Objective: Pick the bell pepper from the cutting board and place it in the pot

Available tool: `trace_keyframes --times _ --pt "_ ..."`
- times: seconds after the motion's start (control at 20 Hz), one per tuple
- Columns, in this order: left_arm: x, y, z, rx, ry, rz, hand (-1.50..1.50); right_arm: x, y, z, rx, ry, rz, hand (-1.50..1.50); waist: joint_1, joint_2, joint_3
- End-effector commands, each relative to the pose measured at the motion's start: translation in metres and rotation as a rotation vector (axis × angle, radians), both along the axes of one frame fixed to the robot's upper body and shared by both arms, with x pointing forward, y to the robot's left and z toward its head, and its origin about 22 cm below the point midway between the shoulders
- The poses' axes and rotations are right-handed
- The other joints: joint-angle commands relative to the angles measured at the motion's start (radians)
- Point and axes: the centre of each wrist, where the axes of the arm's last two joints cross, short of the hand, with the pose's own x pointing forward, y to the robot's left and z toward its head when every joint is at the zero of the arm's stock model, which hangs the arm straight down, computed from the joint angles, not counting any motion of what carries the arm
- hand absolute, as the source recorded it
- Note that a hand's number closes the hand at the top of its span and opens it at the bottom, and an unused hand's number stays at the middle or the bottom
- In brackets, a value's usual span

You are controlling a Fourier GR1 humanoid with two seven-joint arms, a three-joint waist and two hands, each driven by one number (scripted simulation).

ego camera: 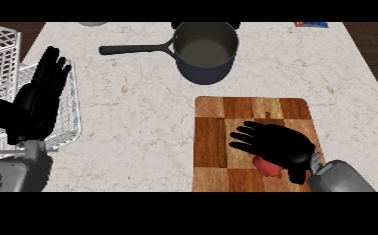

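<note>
A red bell pepper lies on the wooden cutting board at the lower right, mostly hidden under my right hand. That hand lies over the pepper with fingers spread toward the left and the thumb down beside it; only a small red patch shows. The dark pot with a long black handle stands at the back centre, empty inside. My left hand rests open at the left edge, fingers up, far from the board.
A white wire dish rack stands at the left edge behind my left hand. A small red and blue item lies at the counter's far right corner, and a pale round object at the back left.
</note>
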Motion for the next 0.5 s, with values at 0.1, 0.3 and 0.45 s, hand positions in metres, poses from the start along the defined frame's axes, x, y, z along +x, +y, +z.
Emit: trace_keyframes --times 0.1,0.3,0.45 --pt "-0.007 -0.027 -0.006 -0.003 -0.009 -0.001 0.0 -0.001 -0.002 -0.008 -0.027 -0.02 0.113 1.5 -0.001 -0.001 0.0" --pt "0.002 0.015 -0.008 0.006 0.003 -0.002 0.0 0.001 -0.004 -0.01 -0.041 -0.056 0.168 1.5 -0.003 0.0 0.0" --pt "0.016 0.013 0.011 -0.01 -0.003 -0.015 0.0 0.024 0.005 -0.017 -0.012 -0.061 0.171 1.5 0.0 0.001 0.0"
